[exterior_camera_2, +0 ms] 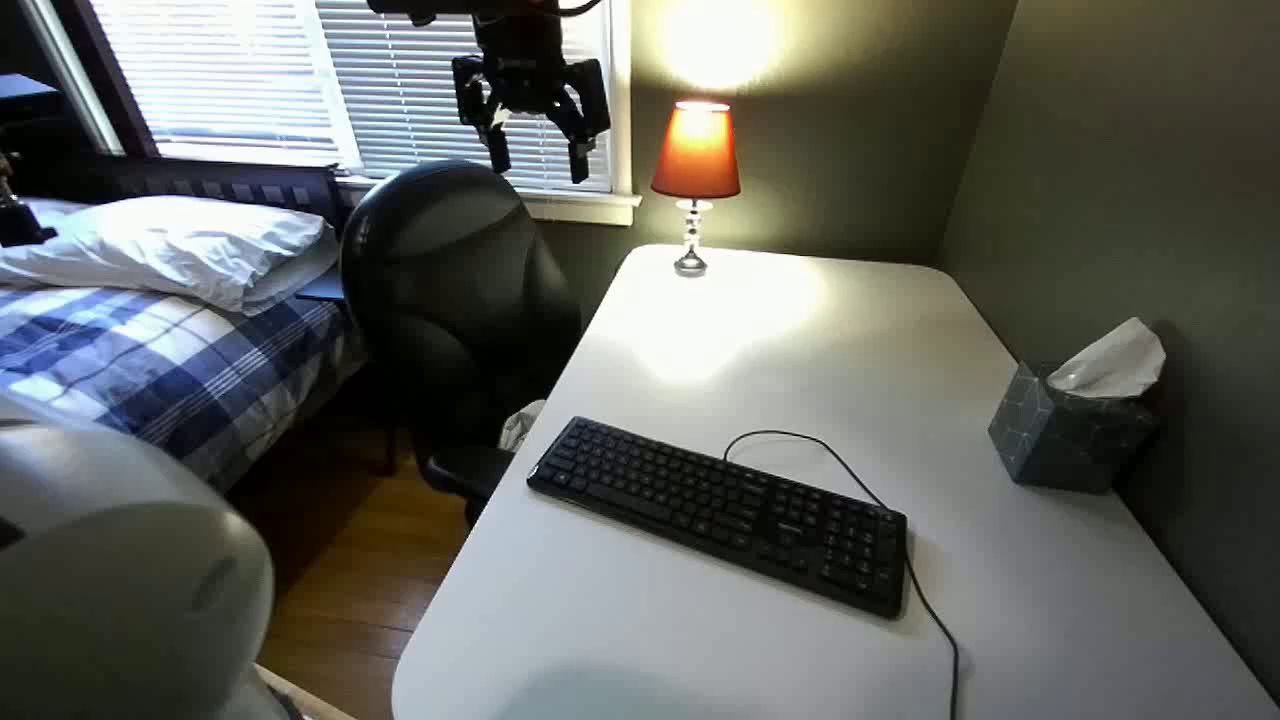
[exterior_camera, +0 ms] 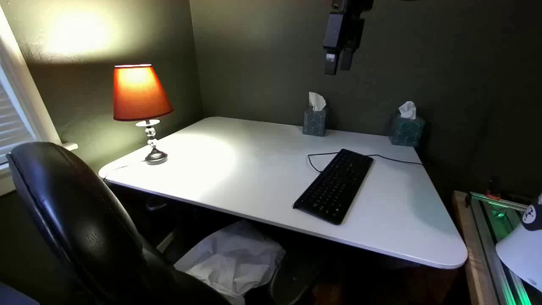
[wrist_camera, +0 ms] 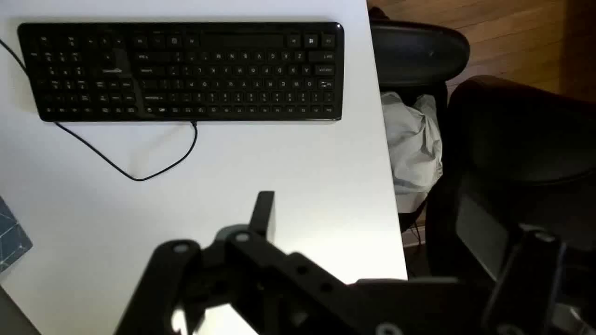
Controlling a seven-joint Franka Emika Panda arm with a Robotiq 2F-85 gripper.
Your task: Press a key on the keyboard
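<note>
The flat black keyboard (exterior_camera: pixel 336 184) lies on the white desk (exterior_camera: pixel 262 148). Its full length also shows in an exterior view (exterior_camera_2: pixel 720 510), and it lies along the top of the wrist view (wrist_camera: pixel 181 70). Its thin black cable (exterior_camera_2: pixel 838 458) loops on the desk beside it. My gripper (exterior_camera_2: pixel 540 168) hangs high above desk level, well apart from the keyboard. It also shows near the top in an exterior view (exterior_camera: pixel 338 63). In the wrist view the gripper (wrist_camera: pixel 372 225) has its two fingers wide apart with nothing between them.
A lit orange lamp (exterior_camera: pixel 142 95) stands at the desk's far corner. Two tissue boxes (exterior_camera: pixel 314 120) (exterior_camera: pixel 407 129) stand by the wall. A black chair (exterior_camera_2: pixel 455 270) stands at the desk's edge. A bed (exterior_camera_2: pixel 170 330) is beyond it. A white bag (exterior_camera: pixel 233 258) shows below the desk edge.
</note>
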